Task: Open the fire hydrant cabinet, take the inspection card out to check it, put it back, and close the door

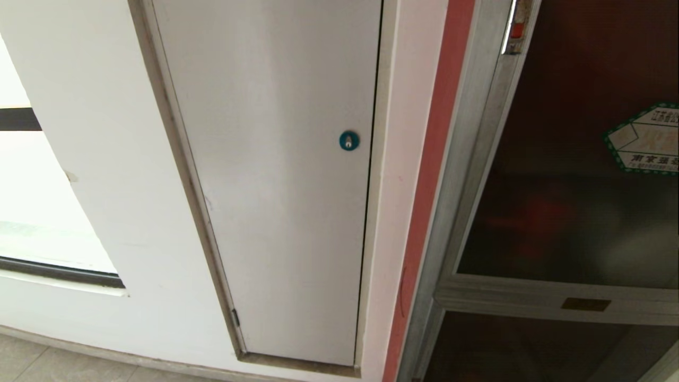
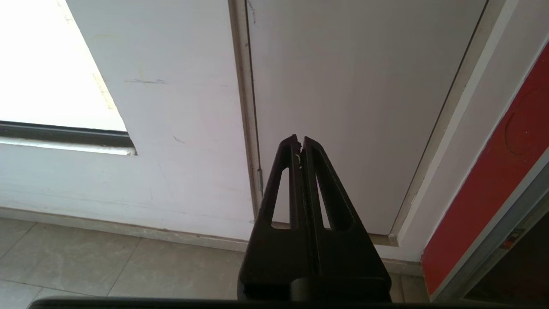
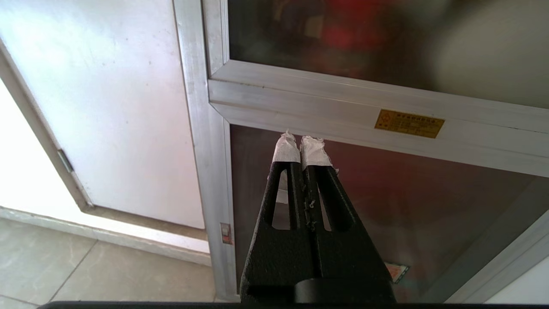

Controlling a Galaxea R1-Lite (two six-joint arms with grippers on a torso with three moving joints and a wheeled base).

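Note:
The fire hydrant cabinet (image 1: pixel 467 175) fills the right side of the head view, its brushed-silver frame around dark glass. Its door (image 1: pixel 573 212) is closed, with a green-bordered hexagonal sticker (image 1: pixel 644 139) and a red-and-chrome latch (image 1: pixel 517 29) at the top. The inspection card is hidden. My right gripper (image 3: pixel 300 139) is shut and empty, its white-taped tips pointing at the lower dark panel (image 3: pixel 407 201) below the silver crossbar (image 3: pixel 343 107). My left gripper (image 2: pixel 299 139) is shut and empty, facing the plain white door (image 2: pixel 356 98). Neither arm shows in the head view.
A plain white door (image 1: pixel 281 175) with a blue round lock (image 1: pixel 349 140) stands left of the cabinet. A red strip (image 1: pixel 429 185) runs between them. A bright window (image 1: pixel 32 201) is at far left. Grey floor tiles (image 2: pixel 85 266) lie below. A brass plate (image 3: pixel 409 123) sits on the crossbar.

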